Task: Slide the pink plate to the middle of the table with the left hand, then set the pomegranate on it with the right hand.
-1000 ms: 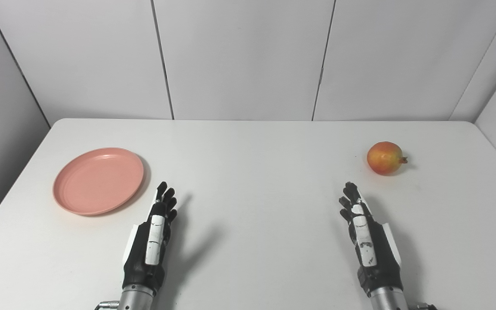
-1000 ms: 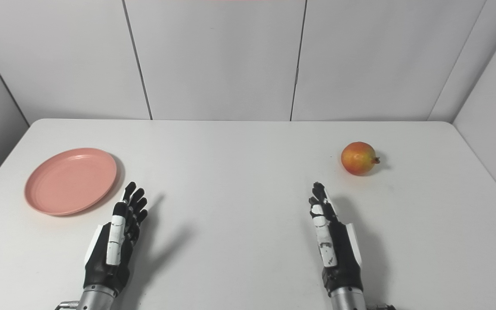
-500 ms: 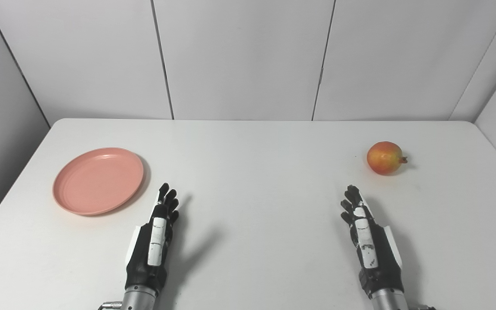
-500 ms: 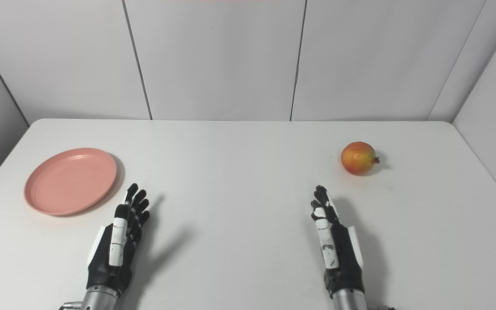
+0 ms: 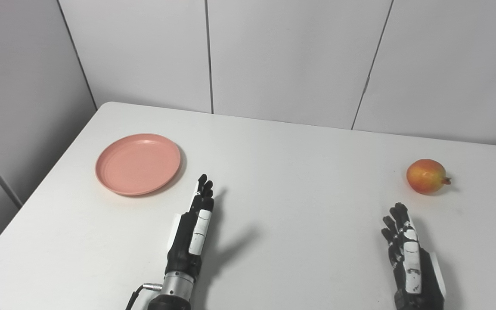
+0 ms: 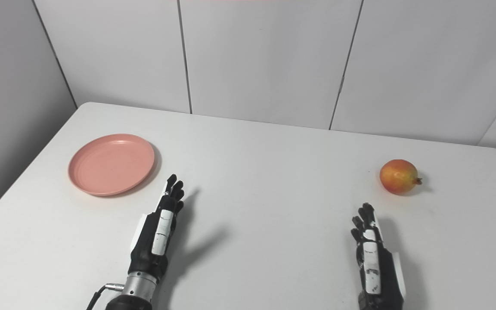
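Left hand [image 5: 194, 224], right hand [image 5: 407, 254] open, empty

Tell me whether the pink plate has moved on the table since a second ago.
No. The pink plate sits as near the table's far-left corner as before. The whole picture has shifted and tilted, so the camera moved, not the plate.

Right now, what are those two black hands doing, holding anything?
Left hand: open, empty, beside the round pink plate.
Right hand: open, empty, short of the red-yellow pomegranate.
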### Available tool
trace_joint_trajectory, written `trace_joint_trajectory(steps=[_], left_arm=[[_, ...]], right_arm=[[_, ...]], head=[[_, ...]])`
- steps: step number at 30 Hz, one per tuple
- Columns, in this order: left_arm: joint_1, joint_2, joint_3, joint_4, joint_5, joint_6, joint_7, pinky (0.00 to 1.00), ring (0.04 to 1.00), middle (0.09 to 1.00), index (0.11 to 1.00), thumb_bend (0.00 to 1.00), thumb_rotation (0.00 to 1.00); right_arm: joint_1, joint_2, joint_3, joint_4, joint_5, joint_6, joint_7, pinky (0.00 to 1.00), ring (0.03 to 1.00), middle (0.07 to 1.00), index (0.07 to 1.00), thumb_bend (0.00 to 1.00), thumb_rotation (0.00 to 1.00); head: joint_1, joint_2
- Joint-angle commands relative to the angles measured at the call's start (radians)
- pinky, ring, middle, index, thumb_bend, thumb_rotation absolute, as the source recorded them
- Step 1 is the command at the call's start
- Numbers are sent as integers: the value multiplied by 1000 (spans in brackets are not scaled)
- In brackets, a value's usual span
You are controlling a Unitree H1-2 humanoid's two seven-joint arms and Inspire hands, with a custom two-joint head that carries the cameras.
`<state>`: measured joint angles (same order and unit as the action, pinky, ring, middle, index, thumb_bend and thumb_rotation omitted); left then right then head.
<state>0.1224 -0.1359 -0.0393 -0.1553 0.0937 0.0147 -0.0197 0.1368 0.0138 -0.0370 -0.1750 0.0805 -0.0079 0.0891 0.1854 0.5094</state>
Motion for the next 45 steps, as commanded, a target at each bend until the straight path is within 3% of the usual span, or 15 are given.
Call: trace_joint_trajectory(steps=[1,10,16,26,40,45], left_arm=[[31,-2,-27,5,8,-28,0,1000,1000,1000,1000,808,1000],[21,12,-39,47,15,-72,19,1000,1000,1000,1000,786,1000],[16,15,-36,87,18,-101,24,1000,1000,1000,1000,768,1000],[7,19,-35,113,17,-115,25,1000,1000,1000,1000,791,1000],[7,20,-28,112,-4,-117,16,1000,1000,1000,1000,777,1000],[5,10,-10,59,-74,-67,5,1000,1000,1000,1000,790,1000]], right_arm=[[51,-54,-12,29,7,-57,19,1000,985,998,989,804,1000],[43,-47,-19,63,8,-74,27,1000,977,994,984,768,1000],[35,-44,-18,98,2,-102,25,1000,981,999,990,769,1000],[24,-40,-18,118,0,-103,22,1000,980,998,991,743,1000],[22,-39,-14,129,-11,-122,19,1000,977,990,975,698,1000],[29,-37,-14,123,-11,-124,18,990,968,985,969,705,1000]], head=[[1,0],[-10,-40],[-12,-87],[-25,-111],[-40,-104],[-47,-89]])
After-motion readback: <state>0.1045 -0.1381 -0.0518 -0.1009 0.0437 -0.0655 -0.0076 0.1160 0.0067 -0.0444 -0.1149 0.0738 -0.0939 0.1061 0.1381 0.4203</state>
